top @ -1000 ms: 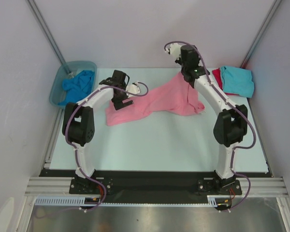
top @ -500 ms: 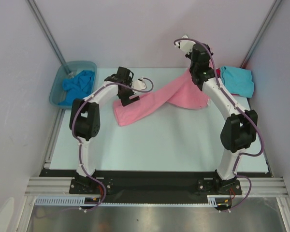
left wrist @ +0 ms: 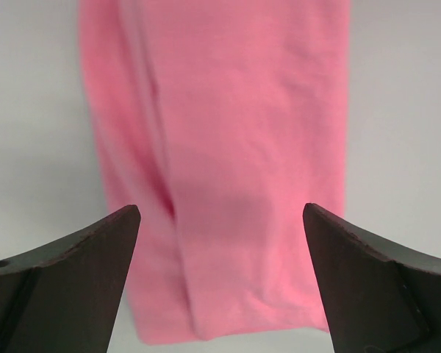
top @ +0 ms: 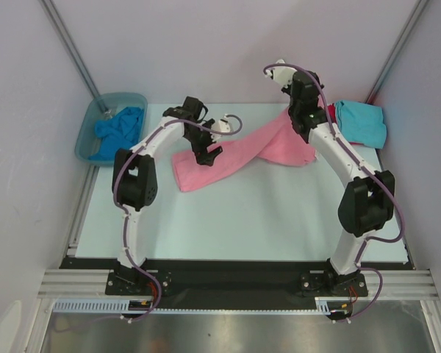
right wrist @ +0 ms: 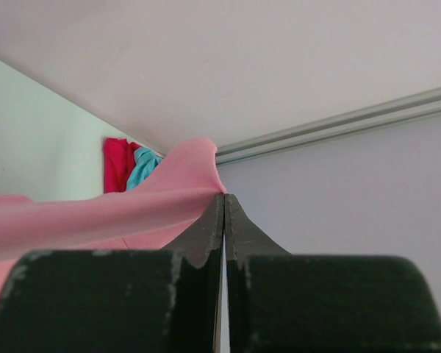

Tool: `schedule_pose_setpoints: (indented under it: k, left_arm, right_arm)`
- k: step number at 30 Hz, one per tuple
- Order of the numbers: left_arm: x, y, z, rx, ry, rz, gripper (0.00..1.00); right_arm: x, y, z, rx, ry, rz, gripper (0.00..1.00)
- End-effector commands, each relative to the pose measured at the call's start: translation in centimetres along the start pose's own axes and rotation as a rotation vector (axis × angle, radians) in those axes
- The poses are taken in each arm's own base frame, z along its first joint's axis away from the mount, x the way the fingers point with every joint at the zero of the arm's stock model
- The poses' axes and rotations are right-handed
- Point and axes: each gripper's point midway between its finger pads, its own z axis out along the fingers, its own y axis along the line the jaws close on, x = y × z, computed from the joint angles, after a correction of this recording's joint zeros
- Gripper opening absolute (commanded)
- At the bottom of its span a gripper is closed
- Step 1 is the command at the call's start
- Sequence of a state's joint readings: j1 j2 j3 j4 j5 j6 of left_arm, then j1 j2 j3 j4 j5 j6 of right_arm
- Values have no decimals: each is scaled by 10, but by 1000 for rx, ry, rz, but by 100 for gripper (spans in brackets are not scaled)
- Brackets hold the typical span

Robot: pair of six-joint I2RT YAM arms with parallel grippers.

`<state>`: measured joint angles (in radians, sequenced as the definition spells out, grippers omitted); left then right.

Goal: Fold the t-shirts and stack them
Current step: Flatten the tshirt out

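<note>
Large light pink cloth t-shirt (top: 231, 156) on counter (top: 242, 213).
Right end effector (right wrist: 224, 200) pinches its edge; left end effector (left wrist: 220, 220) spread above it.

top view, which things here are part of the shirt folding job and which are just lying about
Part of the job:
- pink t-shirt, pinched by the right gripper, with the left gripper open over it
- turquoise t-shirt, far right
- red t-shirt, beside the turquoise one
- blue t-shirt, far left

Just lying about:
- plastic tub holding the blue t-shirt
</note>
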<state>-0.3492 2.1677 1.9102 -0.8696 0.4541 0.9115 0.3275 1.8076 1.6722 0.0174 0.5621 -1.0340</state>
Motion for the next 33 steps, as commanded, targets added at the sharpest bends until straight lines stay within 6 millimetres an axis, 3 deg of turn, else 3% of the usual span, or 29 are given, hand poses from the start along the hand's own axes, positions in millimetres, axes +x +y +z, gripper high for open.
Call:
schedule_pose_setpoints:
  k: [1, 4, 8, 11, 13, 18, 23, 25, 28, 33]
  left_arm:
    - [5, -35, 13, 191, -13, -15, 99]
    - [22, -31, 26, 181, 46, -53, 99]
    - [36, -3, 31, 82, 89, -68, 99]
    - [30, 20, 17, 20, 63, -86, 99]
    - [25, 25, 8, 10, 38, -88, 99]
    - [22, 16, -11, 24, 23, -47, 99]
    - [48, 7, 1, 80, 76, -59, 98]
    - [56, 5, 10, 108, 95, -72, 94]
    - [58, 2, 11, 128, 98, -80, 78]
    - [65, 7, 14, 119, 111, -92, 74]
  right_arm:
    - [-16, -45, -21, 100, -52, 61, 0]
    - [-18, -45, -24, 95, -55, 62, 0]
    - [-18, -40, -25, 85, -54, 58, 0]
    - [-19, -37, -27, 83, -58, 50, 0]
    - [-19, -37, -27, 82, -59, 47, 0]
    - [-20, -39, -25, 90, -63, 42, 0]
    - [-21, -36, -22, 91, -65, 35, 0]
    - [-22, -35, -20, 90, -66, 33, 0]
    - [-23, -35, -19, 93, -69, 27, 0]
    - [-23, -31, -18, 85, -68, 22, 0]
